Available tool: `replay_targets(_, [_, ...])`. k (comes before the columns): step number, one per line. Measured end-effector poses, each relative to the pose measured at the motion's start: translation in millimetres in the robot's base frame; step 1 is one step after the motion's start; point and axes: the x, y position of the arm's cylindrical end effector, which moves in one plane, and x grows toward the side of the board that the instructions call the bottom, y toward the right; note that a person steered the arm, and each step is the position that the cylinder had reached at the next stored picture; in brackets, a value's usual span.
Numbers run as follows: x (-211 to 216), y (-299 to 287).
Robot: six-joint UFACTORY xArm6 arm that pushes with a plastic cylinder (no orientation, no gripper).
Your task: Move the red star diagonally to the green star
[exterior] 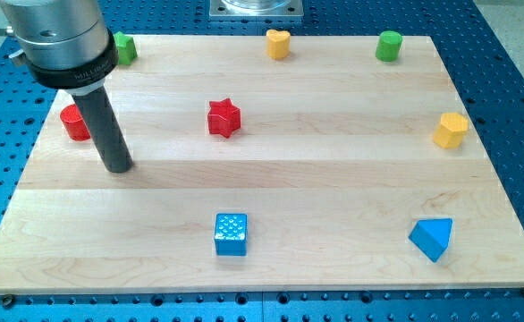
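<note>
Probably light and slick on the surface [333, 188], the red star [224, 117] wanted pushing from its right; my tip [119, 166], gripping nothing, stood well left.

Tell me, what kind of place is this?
Probably a robot lab. A wooden board lies on a blue metal table full of small holes, and my tip stands among toy-like blocks, with the red star on the view's right of it.
</note>
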Motion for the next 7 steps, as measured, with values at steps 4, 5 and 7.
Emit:
replay_targets(4, [-39, 12])
replay_targets(5, [-64, 23])
replay_targets(7, [-109, 66])
